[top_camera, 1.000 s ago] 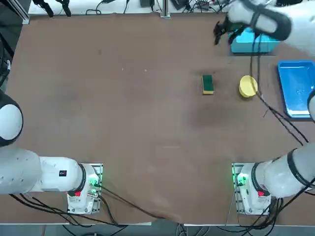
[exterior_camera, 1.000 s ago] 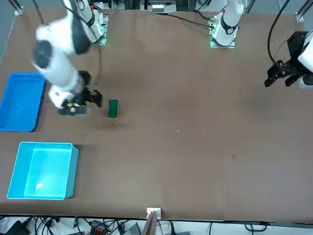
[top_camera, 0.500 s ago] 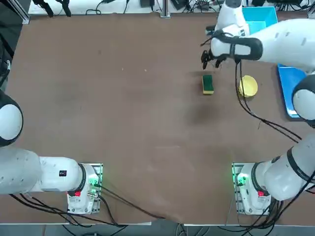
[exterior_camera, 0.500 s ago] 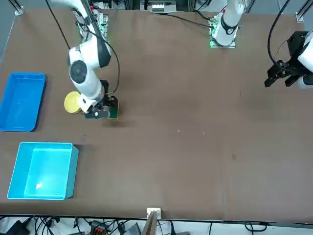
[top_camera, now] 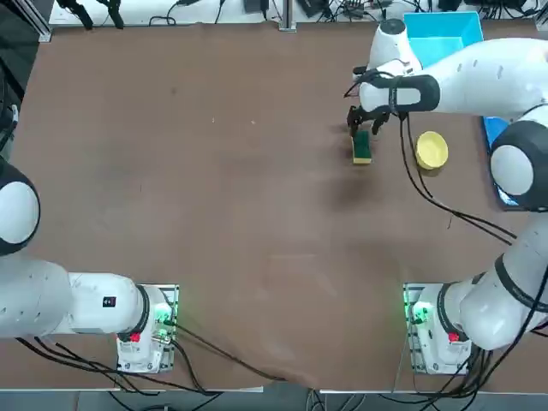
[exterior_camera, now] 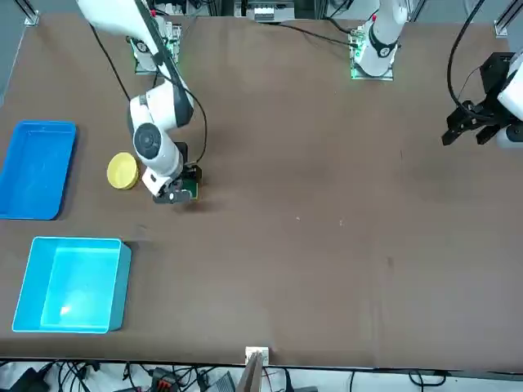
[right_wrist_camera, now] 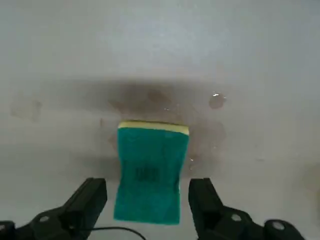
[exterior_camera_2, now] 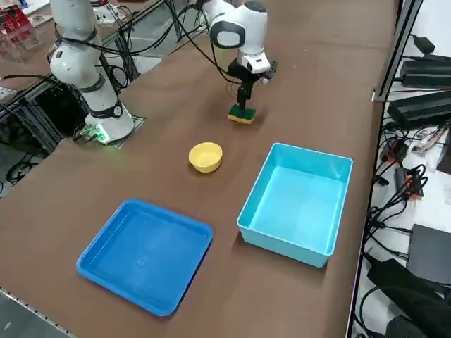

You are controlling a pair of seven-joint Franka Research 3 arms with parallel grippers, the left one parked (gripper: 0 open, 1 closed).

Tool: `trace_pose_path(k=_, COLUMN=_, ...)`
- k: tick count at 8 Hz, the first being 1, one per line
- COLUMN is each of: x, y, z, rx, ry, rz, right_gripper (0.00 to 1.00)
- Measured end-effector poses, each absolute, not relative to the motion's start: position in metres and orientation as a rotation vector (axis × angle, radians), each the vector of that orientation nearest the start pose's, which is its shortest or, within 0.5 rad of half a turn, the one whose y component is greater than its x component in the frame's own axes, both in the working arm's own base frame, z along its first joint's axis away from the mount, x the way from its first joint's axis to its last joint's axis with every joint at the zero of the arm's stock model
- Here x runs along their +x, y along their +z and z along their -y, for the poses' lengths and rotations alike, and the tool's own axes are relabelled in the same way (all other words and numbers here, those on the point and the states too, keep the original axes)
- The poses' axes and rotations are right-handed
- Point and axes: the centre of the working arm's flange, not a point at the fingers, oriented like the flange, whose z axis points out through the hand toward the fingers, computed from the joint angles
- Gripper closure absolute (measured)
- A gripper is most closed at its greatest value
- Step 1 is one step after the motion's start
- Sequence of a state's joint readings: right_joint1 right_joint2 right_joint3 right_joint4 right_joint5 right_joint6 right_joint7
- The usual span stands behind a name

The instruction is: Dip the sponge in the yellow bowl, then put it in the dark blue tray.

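Observation:
The sponge [top_camera: 362, 149], green top over a yellow layer, lies flat on the brown table left of the yellow bowl [top_camera: 431, 150]. My right gripper [top_camera: 360, 125] hangs just over the sponge's far end, pointing down. In the wrist view the sponge [right_wrist_camera: 150, 170] sits between the two fingers [right_wrist_camera: 89, 199], which stand open on either side of it without gripping. In the side view the gripper [exterior_camera_2: 245, 98] is right above the sponge [exterior_camera_2: 242, 114], with the bowl [exterior_camera_2: 206, 156] nearby. The dark blue tray [exterior_camera_2: 144, 253] lies right of the bowl at the table's right edge, nothing in it.
A deeper light cyan box [exterior_camera_2: 296, 204] stands at the far right corner, next to the tray. My own arm's cable hangs close to the bowl [exterior_camera: 122, 171]. The rest of the table is bare brown surface. Cables and gear lie beyond the table edges.
My right arm swung from over the cyan box leftward and toward the robot, and came down over the sponge. Its fingers stayed open. The sponge and bowl have not moved.

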State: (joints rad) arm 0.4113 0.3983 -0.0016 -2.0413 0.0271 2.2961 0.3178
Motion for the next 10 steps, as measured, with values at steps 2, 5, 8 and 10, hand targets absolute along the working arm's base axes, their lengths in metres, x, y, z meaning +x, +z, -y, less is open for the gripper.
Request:
trace_pose_path(k=2, x=0.533, y=0.216, z=-0.232, rx=-3.168, ry=0.232, rz=0.114, right_gripper=0.0)
trace_pose_path(k=5, x=0.529, y=0.195, z=-0.231, rx=-3.175, ry=0.274, rz=0.114, right_gripper=0.0)
trace_pose_path(k=8, x=0.526, y=0.179, z=-0.23, rx=-3.181, ry=0.312, rz=0.116, right_gripper=0.01)
trace_pose_path(k=10, x=0.526, y=0.177, z=-0.23, rx=-3.181, ry=0.316, rz=0.117, right_gripper=0.07)
